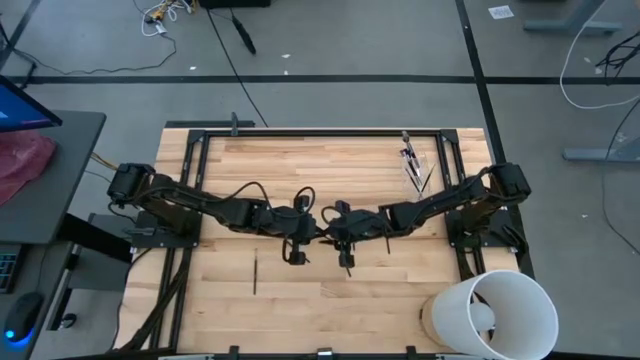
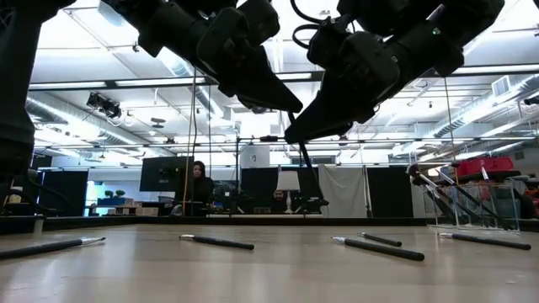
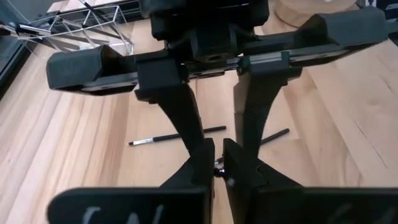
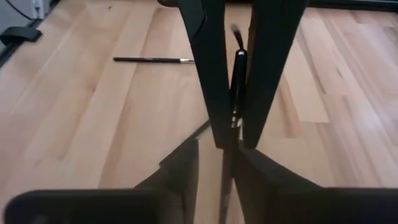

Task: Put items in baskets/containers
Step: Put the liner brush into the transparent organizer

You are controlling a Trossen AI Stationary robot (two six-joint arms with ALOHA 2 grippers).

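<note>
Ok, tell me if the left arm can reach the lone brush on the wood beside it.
Probably not yet: the table towards that lone brush is bare, but the left fingers are shut on another brush.

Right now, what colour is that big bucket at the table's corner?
White. The bucket shows best in the high view, by the right arm's base.

White bucket (image 1: 497, 312) cut off at the edge, brushes in clear cup (image 1: 415, 166) too small to count — people (image 2: 200, 181) distant, dim

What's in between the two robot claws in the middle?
A thin makeup brush bridges the left gripper and right gripper; the right wrist view shows it.
</note>
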